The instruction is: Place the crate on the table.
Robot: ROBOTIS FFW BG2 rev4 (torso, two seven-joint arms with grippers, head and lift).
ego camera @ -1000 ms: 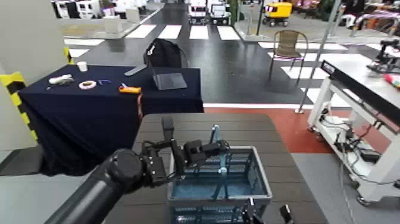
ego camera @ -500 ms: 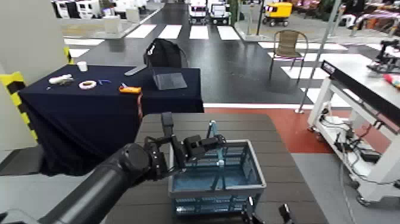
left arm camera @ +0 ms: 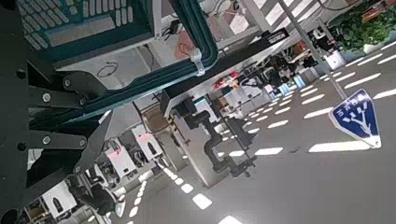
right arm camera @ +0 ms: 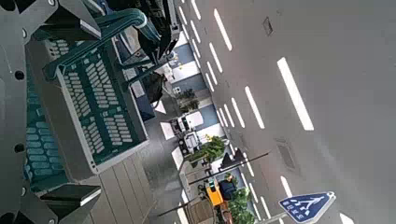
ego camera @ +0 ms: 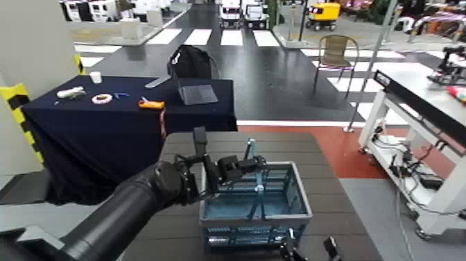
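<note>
The crate (ego camera: 253, 208), blue-grey with lattice sides and a light rim, hangs over the near half of the dark brown slatted table (ego camera: 326, 177). Whether its base touches the top I cannot tell. My left gripper (ego camera: 251, 166) reaches in from the left and is shut on the thin teal handle (ego camera: 259, 184) at the crate's middle. In the left wrist view the handle (left arm camera: 201, 37) and the lattice (left arm camera: 56, 19) fill only the upper left of the frame from close up. My right gripper (ego camera: 308, 250) sits low at the near edge, just before the crate, open and holding nothing. The right wrist view shows the crate (right arm camera: 98, 93) beyond it.
A navy cloth-draped table (ego camera: 104, 132) with a laptop (ego camera: 196, 92) and small items stands at the left behind the brown table. A white-framed workbench (ego camera: 416, 97) is at the right. A chair (ego camera: 336, 52) and a red floor strip lie beyond.
My left gripper has carried the crate a little farther from me and slightly to the right over the table. The right gripper has stayed put.
</note>
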